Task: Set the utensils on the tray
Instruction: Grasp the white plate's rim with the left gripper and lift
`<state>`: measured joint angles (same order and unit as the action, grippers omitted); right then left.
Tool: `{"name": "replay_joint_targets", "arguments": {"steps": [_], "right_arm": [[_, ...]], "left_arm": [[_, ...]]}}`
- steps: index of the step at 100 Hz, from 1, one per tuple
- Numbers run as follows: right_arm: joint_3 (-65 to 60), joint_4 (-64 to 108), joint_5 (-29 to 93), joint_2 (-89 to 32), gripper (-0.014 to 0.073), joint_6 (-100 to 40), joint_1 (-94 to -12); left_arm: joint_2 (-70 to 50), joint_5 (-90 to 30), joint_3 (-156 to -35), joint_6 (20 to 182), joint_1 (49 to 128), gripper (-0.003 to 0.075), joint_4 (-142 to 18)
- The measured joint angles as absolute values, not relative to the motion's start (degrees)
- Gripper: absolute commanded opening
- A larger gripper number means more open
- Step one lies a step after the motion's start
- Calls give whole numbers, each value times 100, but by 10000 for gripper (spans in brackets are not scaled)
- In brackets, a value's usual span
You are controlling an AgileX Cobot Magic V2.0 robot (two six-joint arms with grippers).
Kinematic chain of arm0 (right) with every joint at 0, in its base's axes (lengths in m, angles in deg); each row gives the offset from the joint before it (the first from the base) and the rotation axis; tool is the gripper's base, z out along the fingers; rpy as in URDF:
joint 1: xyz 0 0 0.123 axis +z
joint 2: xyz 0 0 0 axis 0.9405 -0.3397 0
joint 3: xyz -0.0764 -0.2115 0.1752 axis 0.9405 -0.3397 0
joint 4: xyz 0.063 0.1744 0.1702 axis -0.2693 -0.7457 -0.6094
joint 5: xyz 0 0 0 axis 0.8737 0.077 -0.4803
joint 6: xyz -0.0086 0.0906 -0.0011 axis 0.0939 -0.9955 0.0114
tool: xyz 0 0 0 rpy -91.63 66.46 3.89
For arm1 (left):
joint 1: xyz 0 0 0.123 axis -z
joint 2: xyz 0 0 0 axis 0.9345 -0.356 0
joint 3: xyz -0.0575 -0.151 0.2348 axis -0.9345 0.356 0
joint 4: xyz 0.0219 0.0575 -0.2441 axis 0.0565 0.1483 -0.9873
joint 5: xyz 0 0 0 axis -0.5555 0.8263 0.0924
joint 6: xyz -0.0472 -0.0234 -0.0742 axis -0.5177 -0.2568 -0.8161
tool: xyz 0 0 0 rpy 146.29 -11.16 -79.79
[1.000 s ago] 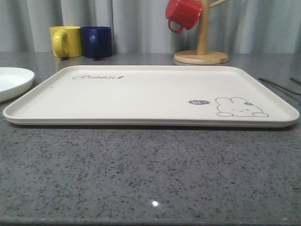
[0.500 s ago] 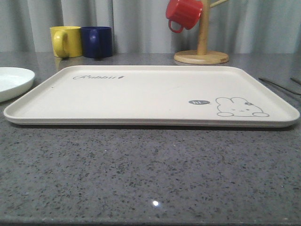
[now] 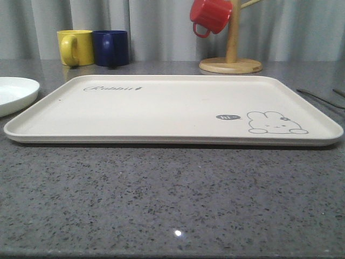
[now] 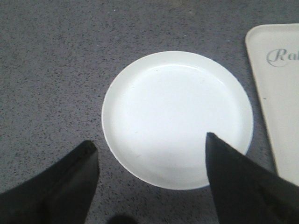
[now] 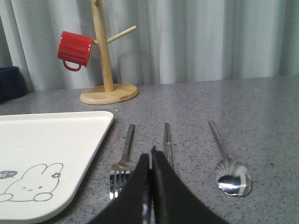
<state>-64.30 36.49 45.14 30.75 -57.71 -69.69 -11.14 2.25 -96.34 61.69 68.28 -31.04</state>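
The cream tray (image 3: 161, 108) with the rabbit drawing lies flat mid-table with nothing on it. The utensils lie on the grey counter just right of it: a fork (image 5: 122, 158), a knife and a spoon (image 5: 231, 175), side by side. From the front they show as thin dark lines (image 3: 319, 97) past the tray's right rim. My right gripper (image 5: 150, 150) hovers over the near ends of the fork and knife, fingers pressed together and shut. My left gripper (image 4: 150, 138) hangs open above a round white plate (image 4: 177, 116), holding nothing.
The white plate (image 3: 13, 91) sits left of the tray, whose corner (image 4: 280, 93) lies close beside it. A yellow mug (image 3: 75, 47) and a blue mug (image 3: 110, 47) stand at the back left. A wooden mug tree (image 3: 232, 54) with a red mug (image 3: 210, 15) stands behind the tray.
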Motion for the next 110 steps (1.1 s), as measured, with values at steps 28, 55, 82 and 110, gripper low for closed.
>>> {"name": "replay_joint_targets", "arguments": {"steps": [28, 55, 82, 110], "right_arm": [[-6430, 3649, 4514, 3075, -68, -5771, -6969], [-6430, 3649, 4514, 3075, -68, -5771, -6969], [-6430, 3649, 4514, 3075, -68, -5771, -6969], [-6430, 3649, 4514, 3075, -68, -5771, -6969]], "left_arm": [[-2697, 510, -10503, 6179, 6058, 464, -3138], [-3931, 561, -10758, 6330, 5851, 464, -3191], [-4402, 457, -10772, 6367, 5851, 464, -3214], [-4702, 357, -10796, 6367, 5851, 463, -3257]]}}
